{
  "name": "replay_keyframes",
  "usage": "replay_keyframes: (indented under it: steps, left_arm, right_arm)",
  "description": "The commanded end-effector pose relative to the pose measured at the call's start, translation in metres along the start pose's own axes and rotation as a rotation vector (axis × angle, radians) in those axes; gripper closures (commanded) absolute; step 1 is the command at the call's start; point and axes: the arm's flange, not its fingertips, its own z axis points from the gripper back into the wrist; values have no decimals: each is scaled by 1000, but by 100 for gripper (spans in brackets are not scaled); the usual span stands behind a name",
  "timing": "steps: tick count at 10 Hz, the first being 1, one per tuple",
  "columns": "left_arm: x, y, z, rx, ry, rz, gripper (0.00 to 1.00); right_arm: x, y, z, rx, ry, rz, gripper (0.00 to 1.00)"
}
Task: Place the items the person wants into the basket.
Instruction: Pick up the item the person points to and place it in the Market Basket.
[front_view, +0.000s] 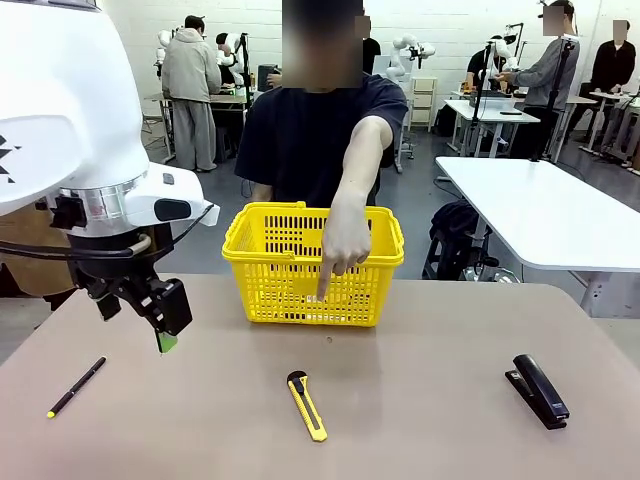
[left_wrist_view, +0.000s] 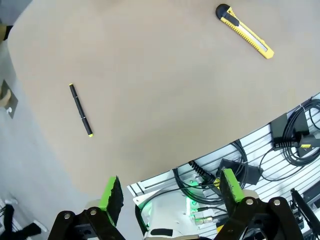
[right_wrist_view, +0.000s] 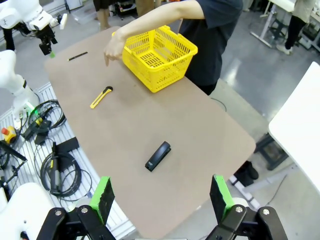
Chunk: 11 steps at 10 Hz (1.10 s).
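The person (front_view: 310, 130) points past the basket (front_view: 290, 292) at the knife (front_view: 307, 405) lying robot-side of it. Left hand (front_view: 165, 338) and right hand (right_wrist_view: 162, 192) hang wide, empty; next, 1 must likely reach down for the knife.

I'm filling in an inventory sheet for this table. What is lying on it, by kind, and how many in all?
basket: 1
utility knife: 1
pen: 1
stapler: 1
Total: 4
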Motion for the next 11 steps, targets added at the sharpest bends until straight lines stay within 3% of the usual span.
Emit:
replay_keyframes:
  steps: [1,5,7,9,11]
  left_arm:
    - [-2,-5,-3,34,-1,12,0]
    - [-1,-3,0,10,0,-12,0]
    - [39,-45,-3,-71,24,54,0]
    - [78,-77,-18,-138,75,199,0]
    - [106,-109,-49,-88,136,347,0]
  right_arm:
    - [1,0,0,14,-10,0,0]
    - [1,0,0,14,-10,0,0]
    - [1,0,0,14,-10,0,0]
    - [1,0,0,14,-10,0,0]
    - [1,0,0,14,-10,0,0]
